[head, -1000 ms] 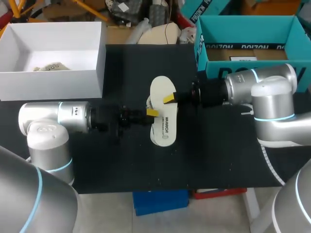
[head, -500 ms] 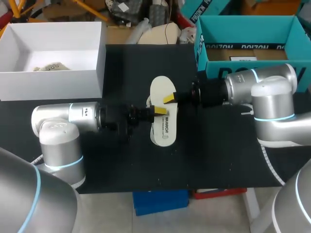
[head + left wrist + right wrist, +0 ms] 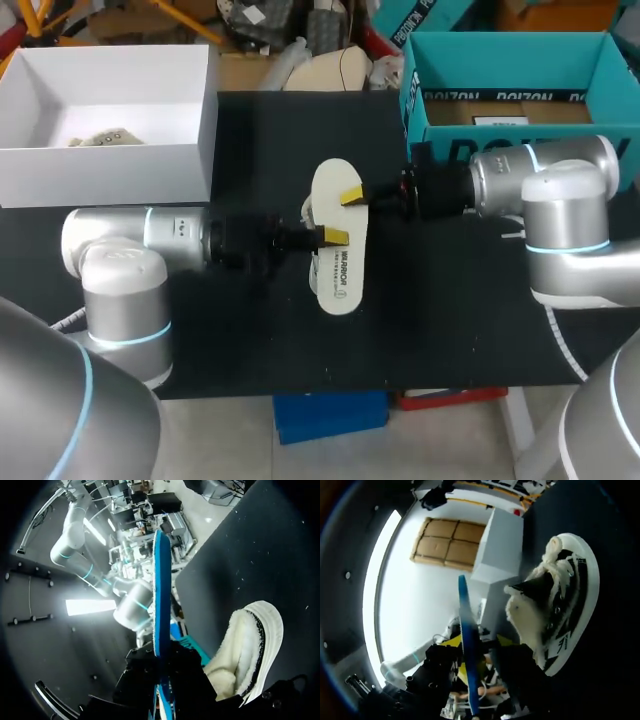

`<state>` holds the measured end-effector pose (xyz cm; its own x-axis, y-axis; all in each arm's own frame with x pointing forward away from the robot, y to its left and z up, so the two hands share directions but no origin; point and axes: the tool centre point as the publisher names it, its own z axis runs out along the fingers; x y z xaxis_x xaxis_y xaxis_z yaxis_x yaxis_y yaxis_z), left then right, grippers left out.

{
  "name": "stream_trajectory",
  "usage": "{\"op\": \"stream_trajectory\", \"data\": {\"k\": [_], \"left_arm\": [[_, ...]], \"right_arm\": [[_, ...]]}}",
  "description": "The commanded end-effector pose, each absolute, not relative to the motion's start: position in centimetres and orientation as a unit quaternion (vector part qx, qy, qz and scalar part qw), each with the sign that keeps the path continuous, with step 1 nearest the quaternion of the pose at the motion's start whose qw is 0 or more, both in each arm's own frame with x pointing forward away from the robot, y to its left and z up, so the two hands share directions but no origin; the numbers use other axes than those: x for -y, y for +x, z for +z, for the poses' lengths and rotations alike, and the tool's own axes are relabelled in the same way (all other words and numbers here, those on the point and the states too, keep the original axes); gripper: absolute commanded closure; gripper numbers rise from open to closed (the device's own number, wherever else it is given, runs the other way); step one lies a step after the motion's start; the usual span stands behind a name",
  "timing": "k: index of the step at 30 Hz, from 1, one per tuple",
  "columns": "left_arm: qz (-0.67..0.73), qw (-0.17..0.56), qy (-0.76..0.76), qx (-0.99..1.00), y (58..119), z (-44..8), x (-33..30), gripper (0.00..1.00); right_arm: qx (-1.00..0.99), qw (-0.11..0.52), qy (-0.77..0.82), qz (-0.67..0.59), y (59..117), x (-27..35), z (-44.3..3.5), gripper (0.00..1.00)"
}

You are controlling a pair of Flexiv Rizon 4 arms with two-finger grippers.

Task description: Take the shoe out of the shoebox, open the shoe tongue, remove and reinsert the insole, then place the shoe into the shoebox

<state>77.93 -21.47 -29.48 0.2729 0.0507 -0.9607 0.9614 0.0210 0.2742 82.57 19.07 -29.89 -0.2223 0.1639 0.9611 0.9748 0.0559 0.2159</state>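
The white insole [image 3: 336, 240], blue on its underside, hangs level above the middle of the black table. My left gripper [image 3: 333, 237] comes in from the left and is shut on its long edge. In the left wrist view the insole [image 3: 161, 590] stands edge-on between the fingers. My right gripper [image 3: 352, 197] is at the insole's far right edge, open; its yellow tips [image 3: 451, 641] stand apart on either side of the blue edge [image 3: 466, 630]. The fleece-lined shoe [image 3: 250, 650] [image 3: 555, 600] lies on the table beneath, mostly hidden in the head view.
An open white box [image 3: 110, 165] with crumpled paper inside stands at the back left. An open teal box [image 3: 500, 105] stands at the back right, just behind my right arm. The table's front edge [image 3: 350, 385] is near.
My left gripper has moved right and shut on the insole. My right gripper has opened and drawn back slightly to the right. The insole has shifted a little to the right.
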Motion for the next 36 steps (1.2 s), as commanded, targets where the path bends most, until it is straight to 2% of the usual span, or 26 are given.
{"op": "stream_trajectory", "data": {"k": [1,12,30,32,36], "left_arm": [[-0.397,0.509,0.597,-0.476,76.0,-28.5,19.6,1.00],[-0.398,0.375,0.660,-0.515,72.1,-29.8,16.6,1.00],[-0.398,0.375,0.660,-0.515,72.1,-29.8,16.6,1.00],[-0.485,0.352,0.610,-0.519,71.6,-29.5,16.2,1.00],[-0.543,0.289,0.584,-0.530,70.8,-29.5,15.9,1.00]], "right_arm": [[0.614,0.355,-0.491,-0.505,80.5,-17.9,-29.0,0.00],[0.675,0.240,-0.516,-0.470,76.7,-14.3,-28.9,0.00],[0.675,0.240,-0.516,-0.470,76.7,-14.3,-28.9,0.00],[0.697,0.233,-0.507,-0.450,76.4,-14.3,-28.8,0.00],[0.734,0.216,-0.501,-0.404,75.3,-14.0,-29.2,0.00]]}}
